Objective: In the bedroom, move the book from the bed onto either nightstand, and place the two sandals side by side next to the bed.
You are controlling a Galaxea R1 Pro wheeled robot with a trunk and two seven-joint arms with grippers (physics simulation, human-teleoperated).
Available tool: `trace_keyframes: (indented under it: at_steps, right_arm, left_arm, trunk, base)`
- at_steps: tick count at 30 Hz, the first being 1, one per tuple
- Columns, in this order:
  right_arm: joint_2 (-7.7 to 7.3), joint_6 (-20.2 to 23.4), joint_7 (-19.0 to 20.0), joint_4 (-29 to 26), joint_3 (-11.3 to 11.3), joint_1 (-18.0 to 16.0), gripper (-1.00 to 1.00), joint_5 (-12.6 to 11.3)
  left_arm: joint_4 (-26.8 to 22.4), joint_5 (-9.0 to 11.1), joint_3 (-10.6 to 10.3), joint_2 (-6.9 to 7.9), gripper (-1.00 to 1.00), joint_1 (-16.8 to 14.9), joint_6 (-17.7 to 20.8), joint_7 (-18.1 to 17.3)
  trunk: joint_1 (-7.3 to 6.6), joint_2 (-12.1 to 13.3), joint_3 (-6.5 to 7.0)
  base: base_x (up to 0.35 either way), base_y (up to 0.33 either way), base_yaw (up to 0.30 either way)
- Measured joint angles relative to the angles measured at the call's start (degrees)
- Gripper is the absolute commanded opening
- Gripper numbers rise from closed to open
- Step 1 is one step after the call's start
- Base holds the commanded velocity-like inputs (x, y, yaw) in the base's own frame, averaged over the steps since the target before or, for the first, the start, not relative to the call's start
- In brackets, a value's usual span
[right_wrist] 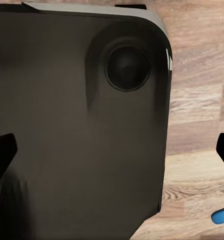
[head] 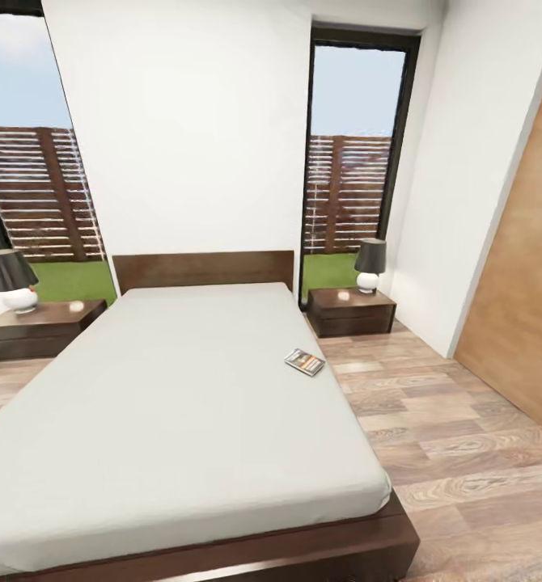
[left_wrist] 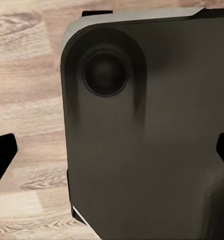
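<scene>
the small dark orange-banded paperback book (head: pixel 305 361) is seen on the pale-grey mattressed bed (head: pixel 182 388) — both tools spread wide, nothing held.

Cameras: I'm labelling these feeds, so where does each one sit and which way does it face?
Head view: at the foot of the bed, facing the headboard; the book lies on the mattress.
Left wrist view: looks down past the left end effector at the robot's dark base.
Right wrist view: likewise, right end effector, blue sandal tip.
Shared: wood-plank floor.
</scene>
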Motion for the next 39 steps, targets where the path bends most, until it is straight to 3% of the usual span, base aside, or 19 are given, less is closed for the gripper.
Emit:
trace_keyframes:
  at_steps: [17, 25, 31, 33, 34, 39]
  right_arm:
    - [0.20, -0.1, -2.6, -0.2, -0.1, 0.0, 1.00, -2.1]
    - [0.21, 0.4, -2.8, -2.9, -0.2, 0.0, 1.00, -2.6]
    - [0.23, 1.6, -4.7, -6.1, -0.2, -0.1, 1.00, -5.4]
    - [0.23, 3.6, -6.9, -8.9, -0.1, -0.1, 1.00, -6.6]
    - [0.43, 7.7, -10.0, -13.0, 0.0, -0.2, 1.00, -7.2]
    - [2.35, 15.0, -12.8, -20.0, 0.0, -1.0, 1.00, -7.5]
  left_arm:
    - [-2.6, -0.1, -0.1, 0.11, 1.00, -0.1, 0.0, 0.2]
    - [-4.2, -0.1, -0.1, 0.17, 1.00, -0.1, 0.0, 0.5]
    - [-7.6, -0.1, 0.0, -0.10, 1.00, -0.2, 0.7, 0.6]
    - [-9.3, -0.2, 0.0, -0.40, 1.00, -0.7, 1.4, 0.6]
    - [-10.9, -0.2, 0.0, -0.77, 1.00, -2.2, 4.2, 0.6]
    - [-12.1, -0.3, 0.0, -1.46, 1.00, -6.2, 11.0, 0.7]
  trunk:
    - [0.00, 0.0, 0.15]
    - [0.00, 0.0, 0.33]
    - [0.00, 0.0, 0.47]
    - [0.00, 0.0, 0.52]
    - [0.00, 0.0, 0.55]
    - [0.00, 0.0, 0.56]
  base:
    - [0.000, 0.000, -0.283]
    - [0.000, 0.000, -0.284]
    - [0.000, 0.000, -0.284]
    - [0.000, 0.000, -0.284]
    - [0.000, 0.000, -0.285]
    - [0.000, 0.000, -0.285]
